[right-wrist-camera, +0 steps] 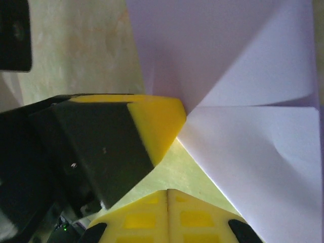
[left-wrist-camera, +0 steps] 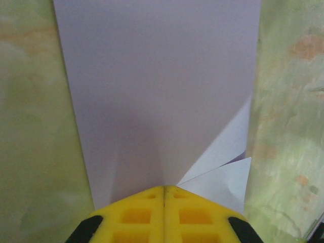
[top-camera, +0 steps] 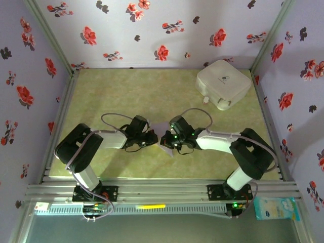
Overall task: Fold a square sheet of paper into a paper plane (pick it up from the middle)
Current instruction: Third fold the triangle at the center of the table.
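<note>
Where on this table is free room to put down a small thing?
Bare: the table beyond the left arm, and the near strip between arm bases. Crowded: the right back corner with the white box, and the centre, where left gripper and right gripper meet at the paper sheet.

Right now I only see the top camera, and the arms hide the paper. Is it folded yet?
Observer: Yes. The pale lavender paper sheet has one corner flap folded over.
Operator: Is the left pincer open?
Observer: No, the left pincer has its yellow tips shut, right against the sheet.
Operator: And the right one?
Observer: The right pincer is shut too, with green table showing between it and the paper.
</note>
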### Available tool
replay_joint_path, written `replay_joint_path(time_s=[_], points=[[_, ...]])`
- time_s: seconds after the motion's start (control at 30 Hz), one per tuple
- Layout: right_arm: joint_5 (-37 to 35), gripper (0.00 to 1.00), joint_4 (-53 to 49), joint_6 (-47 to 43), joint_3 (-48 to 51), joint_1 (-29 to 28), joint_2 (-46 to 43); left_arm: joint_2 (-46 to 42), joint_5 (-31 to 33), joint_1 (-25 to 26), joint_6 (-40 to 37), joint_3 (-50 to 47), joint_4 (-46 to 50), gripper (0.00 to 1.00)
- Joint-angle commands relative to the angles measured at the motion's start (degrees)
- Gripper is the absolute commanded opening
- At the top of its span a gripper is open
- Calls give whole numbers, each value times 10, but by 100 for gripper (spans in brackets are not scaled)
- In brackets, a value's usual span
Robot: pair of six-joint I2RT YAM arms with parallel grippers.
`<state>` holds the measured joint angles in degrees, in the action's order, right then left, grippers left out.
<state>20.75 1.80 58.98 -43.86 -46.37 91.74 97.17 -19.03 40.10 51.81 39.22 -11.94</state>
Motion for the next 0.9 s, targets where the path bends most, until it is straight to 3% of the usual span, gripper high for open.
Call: replay_joint_path(time_s=[0.0, 0.23, 0.43, 0.63, 0.87], points=[[11, 1, -5, -6, -14, 3, 38, 21, 33, -4, -22, -8, 61, 4], [7, 0, -16, -18, -17, 3, 80, 26, 33, -5, -31, -7, 72, 3], [15, 0, 32, 12, 46, 3, 43, 24, 35, -10, -33, -12, 76, 2], [24, 0, 36, 5, 7, 4, 29, 26, 35, -10, -33, -11, 76, 2], [22, 0, 42, 2, -10, 3, 84, 30, 32, -10, -27, -16, 65, 2]])
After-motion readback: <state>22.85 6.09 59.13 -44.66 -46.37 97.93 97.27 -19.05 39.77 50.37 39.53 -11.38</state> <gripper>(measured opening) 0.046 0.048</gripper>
